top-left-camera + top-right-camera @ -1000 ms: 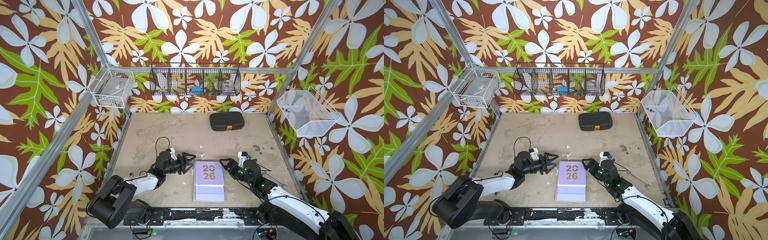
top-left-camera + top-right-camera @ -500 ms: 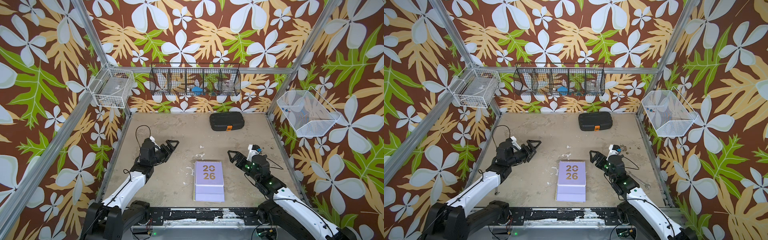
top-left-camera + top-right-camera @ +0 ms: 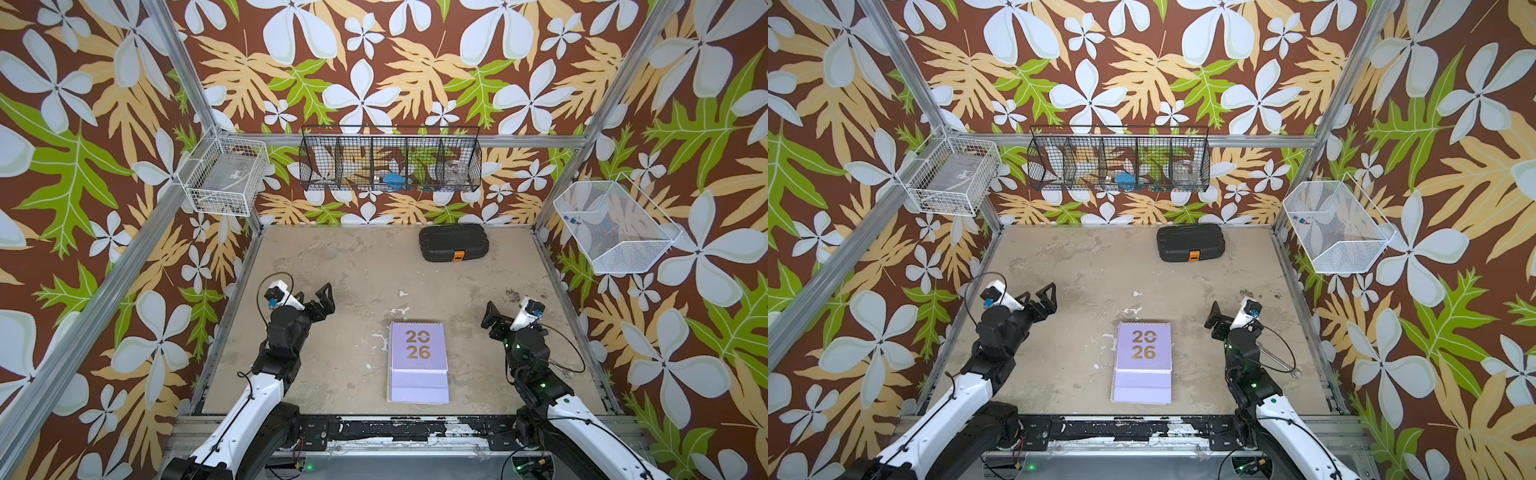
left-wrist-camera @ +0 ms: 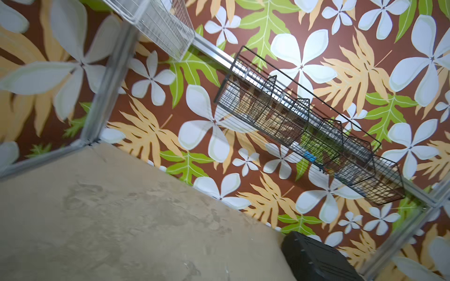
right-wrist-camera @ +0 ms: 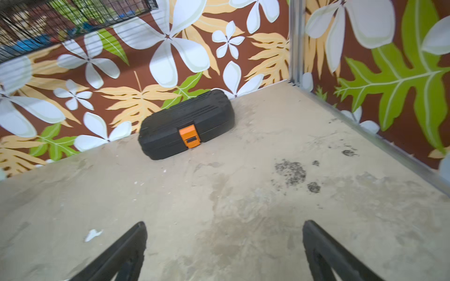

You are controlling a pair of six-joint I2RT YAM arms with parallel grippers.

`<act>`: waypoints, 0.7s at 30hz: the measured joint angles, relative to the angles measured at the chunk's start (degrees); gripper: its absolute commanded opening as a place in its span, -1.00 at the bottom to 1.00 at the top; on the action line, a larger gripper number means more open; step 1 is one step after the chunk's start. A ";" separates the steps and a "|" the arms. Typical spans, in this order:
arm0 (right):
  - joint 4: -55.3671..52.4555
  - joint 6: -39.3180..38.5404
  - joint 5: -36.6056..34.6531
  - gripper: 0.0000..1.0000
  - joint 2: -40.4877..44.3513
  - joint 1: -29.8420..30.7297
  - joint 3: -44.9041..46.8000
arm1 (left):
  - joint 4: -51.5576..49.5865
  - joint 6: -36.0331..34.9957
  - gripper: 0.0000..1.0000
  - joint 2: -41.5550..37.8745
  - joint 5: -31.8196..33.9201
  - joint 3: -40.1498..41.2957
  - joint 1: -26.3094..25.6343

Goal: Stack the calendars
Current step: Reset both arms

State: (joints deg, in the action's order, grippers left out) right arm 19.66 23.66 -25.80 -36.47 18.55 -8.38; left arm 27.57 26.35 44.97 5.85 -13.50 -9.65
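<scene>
A two-armed robot stands at the near edge of a worn beige tabletop, boxed in by walls papered with large white flowers and green and tan leaves.

The calendars lie flat in one pile at the near middle of the tabletop, between the two arms and touching neither. In both top views the uppermost cover is lilac with gold "2026" on it, and its spiral binding faces the back wall. More lilac sticks out from under the cover on the near side, and a thin lime edge shows along the pile's left side. How many lie in the pile cannot be counted.

The left pincer hovers above the tabletop to the left of the pile. Its fingers are spread apart, with nothing between them. The left wrist view shows none of its fingers.

The right pincer hovers to the right of the pile. In the right wrist view its two black fingers are wide apart over bare tabletop and grip nothing.

A black ribbed case with an orange latch lies by the back wall, well apart from the pile.

A black wire basket hangs on the back wall. A white wire basket hangs on the left wall and a white mesh basket on the right wall.
</scene>
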 measured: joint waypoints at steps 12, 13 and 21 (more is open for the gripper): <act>12.61 -8.24 -0.15 1.00 -9.14 -10.29 0.98 | 29.83 -21.22 0.99 2.21 13.53 13.20 0.07; 13.49 -9.14 -0.17 1.00 -10.14 -10.64 1.51 | 30.80 -22.99 1.00 3.78 13.53 13.20 0.07; 25.00 -12.39 -0.26 1.00 -19.15 -13.20 5.03 | 46.36 -26.56 0.99 23.76 13.14 13.22 0.35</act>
State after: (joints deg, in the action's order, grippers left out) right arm 44.66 11.27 -26.06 -55.61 5.34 -3.36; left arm 73.93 -0.21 68.73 18.98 -0.27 -9.30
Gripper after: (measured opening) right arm 0.998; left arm 0.996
